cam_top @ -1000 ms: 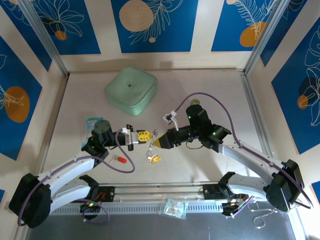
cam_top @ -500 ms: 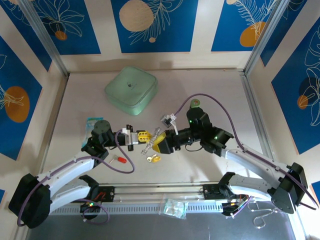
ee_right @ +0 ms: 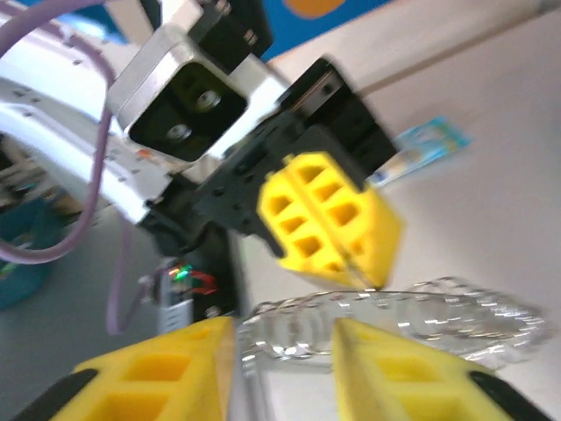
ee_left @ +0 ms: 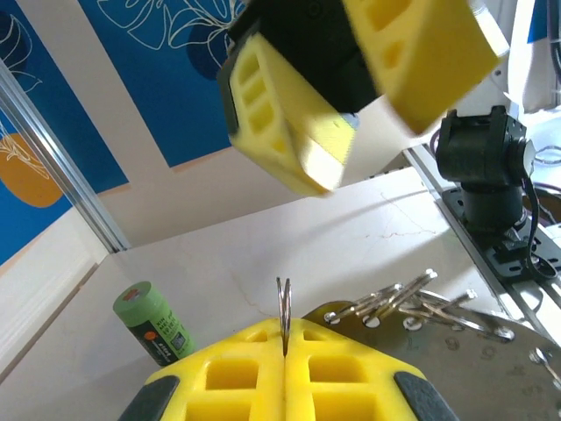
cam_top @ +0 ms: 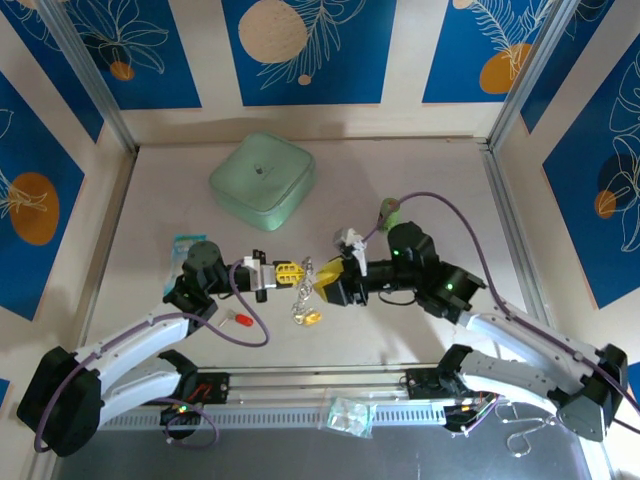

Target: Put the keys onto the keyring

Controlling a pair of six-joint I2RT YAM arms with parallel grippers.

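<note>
The keyring (cam_top: 305,283), a silver beaded chain, hangs from my left gripper (cam_top: 297,272), whose yellow fingers (ee_left: 237,377) are shut on a thin metal loop (ee_left: 283,316) of it. My right gripper (cam_top: 322,286) faces it from the right. In the right wrist view the chain (ee_right: 394,314) runs across the gap between the right fingers (ee_right: 175,368), which stand apart. The yellow-headed key (cam_top: 311,317) lies at the chain's lower end; whether it is threaded I cannot tell. The red-headed key (cam_top: 240,319) lies on the table to the left.
A pale green square lid (cam_top: 262,180) sits at the back. A green cylinder (cam_top: 388,210) lies behind the right arm. A blue packet (cam_top: 187,243) lies by the left arm, and a clear bag (cam_top: 348,415) sits at the near rail.
The right arm has swung its elbow rightwards and turned its wrist, and its jaws have narrowed short of the chain. The left gripper has held still.
</note>
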